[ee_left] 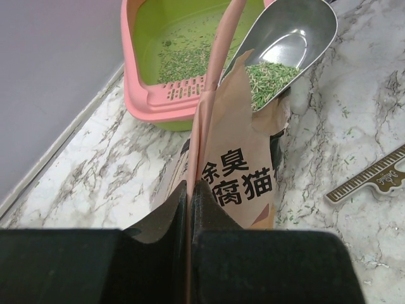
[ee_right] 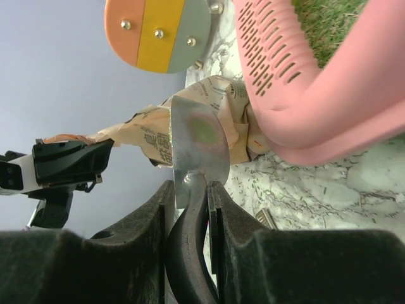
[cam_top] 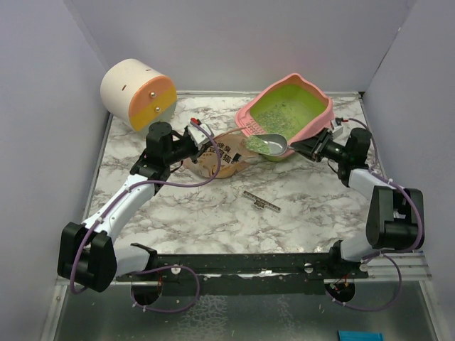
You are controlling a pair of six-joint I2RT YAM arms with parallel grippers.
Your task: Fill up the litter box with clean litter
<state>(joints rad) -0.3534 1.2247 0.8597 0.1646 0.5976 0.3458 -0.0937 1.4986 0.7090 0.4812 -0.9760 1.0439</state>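
Note:
The pink litter box (cam_top: 318, 119) with its lime-green inside stands tilted at the back right, its slotted rim (ee_left: 177, 96) toward the bag. Greyish-green litter (ee_left: 183, 60) lies scattered over its floor. My left gripper (cam_top: 202, 138) (ee_left: 190, 187) is shut on the upper edge of the crinkled peach litter bag (cam_top: 220, 160) (ee_left: 234, 164), holding it up. My right gripper (cam_top: 302, 148) (ee_right: 190, 187) is shut on the dark handle of the metal scoop (cam_top: 270, 145) (ee_right: 196, 136). The scoop's bowl (ee_left: 291, 38) carries a heap of litter (ee_left: 269, 79) between the bag's mouth and the box's front rim (ee_right: 329, 114).
A cream-and-orange cylinder (cam_top: 135, 92) (ee_right: 158, 35) lies at the back left. A flat printed strip (cam_top: 261, 201) (ee_left: 373, 177) lies on the marble table in front of the bag. Stray granules dot the table near the box. Grey walls close in three sides.

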